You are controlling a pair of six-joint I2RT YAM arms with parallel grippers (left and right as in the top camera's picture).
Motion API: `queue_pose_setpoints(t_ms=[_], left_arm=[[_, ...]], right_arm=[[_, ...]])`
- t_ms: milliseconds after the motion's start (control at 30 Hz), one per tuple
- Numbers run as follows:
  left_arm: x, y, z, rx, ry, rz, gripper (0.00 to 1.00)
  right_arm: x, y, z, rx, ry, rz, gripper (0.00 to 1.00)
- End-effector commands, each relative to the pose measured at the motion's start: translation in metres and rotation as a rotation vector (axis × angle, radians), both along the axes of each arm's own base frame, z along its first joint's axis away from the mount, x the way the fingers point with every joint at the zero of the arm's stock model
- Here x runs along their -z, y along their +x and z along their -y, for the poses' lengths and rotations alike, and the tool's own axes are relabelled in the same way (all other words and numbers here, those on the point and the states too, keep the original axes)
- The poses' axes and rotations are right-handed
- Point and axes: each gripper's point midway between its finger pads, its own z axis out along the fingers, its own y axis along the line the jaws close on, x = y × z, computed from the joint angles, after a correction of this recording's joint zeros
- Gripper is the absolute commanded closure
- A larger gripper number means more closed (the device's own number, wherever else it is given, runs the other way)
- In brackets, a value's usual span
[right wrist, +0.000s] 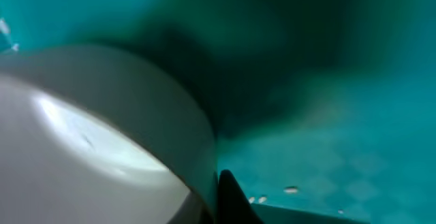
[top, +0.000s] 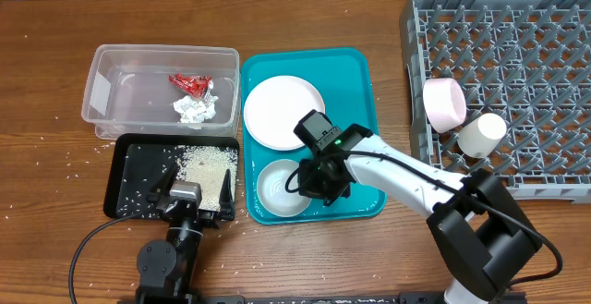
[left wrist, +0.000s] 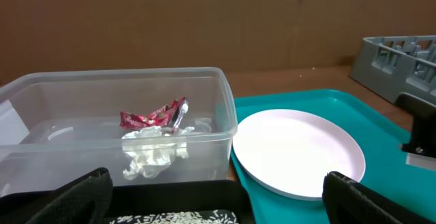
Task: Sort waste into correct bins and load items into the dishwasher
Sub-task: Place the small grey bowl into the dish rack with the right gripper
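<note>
Right claw (top: 314, 186) pinches the rim of 1 small bowl (top: 277, 186) sitting on the teal tray (top: 355, 68), just beside the plate (top: 282, 110). Dish loading is in hand; next it likely needs lifting clear toward the rack (top: 517, 54) beside that tray.

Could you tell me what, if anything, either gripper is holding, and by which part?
The right gripper pinches the small bowl by its right rim; the left gripper holds nothing.
</note>
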Motion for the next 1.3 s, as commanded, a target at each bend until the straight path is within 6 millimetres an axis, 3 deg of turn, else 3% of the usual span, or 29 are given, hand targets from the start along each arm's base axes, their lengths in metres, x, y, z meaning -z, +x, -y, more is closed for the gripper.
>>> queue_pose_setpoints(t_ms=[0, 133, 333, 400, 467, 700, 867, 1067, 1267], left_arm=[[0.000, 0.000, 0.000, 0.005, 0.014, 0.008, 0.00], [0.000, 0.000, 0.000, 0.006, 0.014, 0.008, 0.00], [0.000, 0.000, 0.000, 0.006, 0.014, 0.008, 0.00], [0.000, 0.000, 0.000, 0.005, 0.014, 0.008, 0.00], [0.000, 0.000, 0.000, 0.005, 0.014, 0.008, 0.00], [0.000, 0.000, 0.000, 0.006, 0.014, 0.008, 0.00], [0.000, 0.000, 0.000, 0.005, 0.014, 0.008, 0.00], [0.000, 0.000, 0.000, 0.006, 0.014, 0.008, 0.00], [0.000, 0.000, 0.000, 0.006, 0.014, 0.008, 0.00]], right_arm=[[-0.025, 0.031, 0.019, 0.037, -0.077, 0.130, 0.96], [-0.087, 0.077, 0.062, 0.003, -0.291, 0.418, 0.96], [-0.223, 0.156, 0.152, 0.102, -0.789, 0.962, 0.96], [-0.253, 0.173, 0.177, 0.156, -0.930, 1.056, 0.96], [-0.267, 0.190, 0.200, 0.184, -1.002, 1.083, 0.96], [-0.274, 0.224, 0.295, 0.438, -1.097, 1.069, 0.96], [-0.243, 0.240, 0.347, 0.416, -1.211, 0.951, 0.96], [-0.195, 0.254, 0.370, 0.304, -1.306, 0.815, 0.96], [-0.166, 0.271, 0.364, 0.248, -1.318, 0.799, 0.96]])
